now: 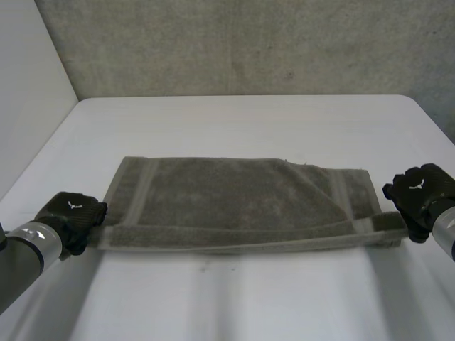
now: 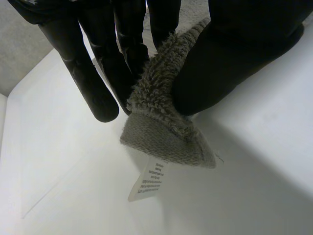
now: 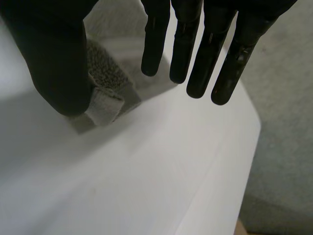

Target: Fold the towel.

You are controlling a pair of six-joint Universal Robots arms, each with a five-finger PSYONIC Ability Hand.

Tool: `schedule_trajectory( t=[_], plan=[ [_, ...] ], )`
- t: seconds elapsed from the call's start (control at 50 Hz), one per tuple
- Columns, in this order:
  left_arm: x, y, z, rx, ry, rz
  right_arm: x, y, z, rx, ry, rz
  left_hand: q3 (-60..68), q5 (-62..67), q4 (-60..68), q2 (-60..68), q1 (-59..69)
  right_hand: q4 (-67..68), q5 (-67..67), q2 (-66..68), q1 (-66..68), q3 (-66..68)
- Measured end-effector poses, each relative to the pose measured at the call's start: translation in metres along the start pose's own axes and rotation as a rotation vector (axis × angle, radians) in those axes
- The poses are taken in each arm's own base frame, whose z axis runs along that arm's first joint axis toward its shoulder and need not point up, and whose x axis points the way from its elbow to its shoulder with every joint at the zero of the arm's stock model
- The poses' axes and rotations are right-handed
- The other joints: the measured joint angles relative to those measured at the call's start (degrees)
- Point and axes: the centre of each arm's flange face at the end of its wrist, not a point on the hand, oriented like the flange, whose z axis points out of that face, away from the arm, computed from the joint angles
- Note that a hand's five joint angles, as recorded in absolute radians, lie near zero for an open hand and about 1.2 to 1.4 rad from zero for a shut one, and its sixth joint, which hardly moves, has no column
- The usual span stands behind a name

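The white counter (image 1: 234, 298) carries the grey towel (image 1: 234, 199), folded lengthwise across mid-frame. The left hand (image 1: 71, 213), lower left, pinches one corner between thumb and fingers. The right hand (image 1: 419, 190), at the right edge, is spread, thumb beside the other corner. A label (image 2: 149, 181) hangs at the pinched corner.

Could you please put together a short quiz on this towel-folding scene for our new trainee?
1. True or false: the left hand pinches a corner of the towel between thumb and fingers.
2. The right hand has its fingers: A) curled round the towel; B) straight, not closed on the towel; C) pressed flat on the towel's middle.
3. What small white thing hangs from the towel corner held by the left hand?
Key: 1 true; 2 B; 3 a printed label.
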Motion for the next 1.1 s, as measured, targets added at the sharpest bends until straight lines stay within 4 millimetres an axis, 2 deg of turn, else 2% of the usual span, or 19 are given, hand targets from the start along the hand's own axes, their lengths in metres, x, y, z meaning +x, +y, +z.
schedule_trajectory(
  t=[0.14,0.26,0.56,0.72,0.88,0.9,0.94,0.98,1.04,1.06,1.1],
  plan=[
    [-0.002,-0.002,0.002,0.009,-0.005,0.001,-0.001,-0.014,-0.026,0.126,-0.023,0.045,0.0,0.0,0.0,0.0,0.0,7.65,6.84,7.91,6.73,7.82],
    [-0.003,-0.005,0.004,0.02,-0.006,0.001,-0.007,-0.008,-0.037,0.13,-0.082,0.082,0.0,0.0,0.0,0.0,0.0,9.23,8.26,9.52,8.12,9.38],
    [-0.005,-0.007,0.011,0.026,-0.007,-0.009,-0.019,0.026,-0.026,0.045,-0.191,0.17,0.0,0.0,0.0,0.0,0.0,9.93,9.0,10.19,8.67,10.13],
    [-0.007,-0.005,0.017,0.015,-0.006,-0.013,-0.024,0.033,-0.021,0.051,-0.232,0.164,0.0,0.0,0.01,0.0,0.01,32.57,31.13,32.36,25.6,32.45],
    [-0.007,-0.005,0.018,0.013,-0.007,-0.015,-0.024,0.034,-0.017,0.051,-0.245,0.14,0.0,0.0,0.01,0.0,0.01,33.18,31.4,32.47,25.6,32.85],
    [-0.009,-0.01,0.018,0.025,-0.009,-0.011,-0.011,0.03,-0.005,0.062,-0.218,0.156,0.0,0.0,0.01,0.0,0.02,33.2,31.45,32.47,25.6,32.85],
    [-0.01,-0.012,0.018,0.033,-0.012,-0.009,-0.008,0.028,-0.004,0.065,-0.211,0.166,0.0,0.0,0.01,0.0,0.26,33.2,31.45,32.47,25.6,32.85],
    [-0.015,-0.021,0.02,0.058,-0.023,-0.001,0.011,0.02,0.009,0.086,-0.17,0.256,0.0,0.0,0.01,0.0,0.34,33.2,31.61,32.47,25.6,32.96],
    [-0.019,-0.029,0.022,0.079,-0.031,0.004,0.019,0.016,0.017,0.096,-0.156,0.305,0.0,0.0,0.01,0.0,0.34,33.2,31.61,32.47,25.6,33.02],
    [-0.024,-0.039,0.027,0.104,-0.041,0.011,0.03,0.013,0.029,0.105,-0.143,0.375,0.0,0.0,0.01,0.0,0.34,33.2,31.61,32.47,25.6,33.07],
    [-0.028,-0.048,0.031,0.122,-0.046,0.016,0.036,0.011,0.04,0.109,-0.138,0.423,0.0,0.0,0.01,0.0,0.34,33.2,31.61,32.47,25.6,33.07]
  ],
)
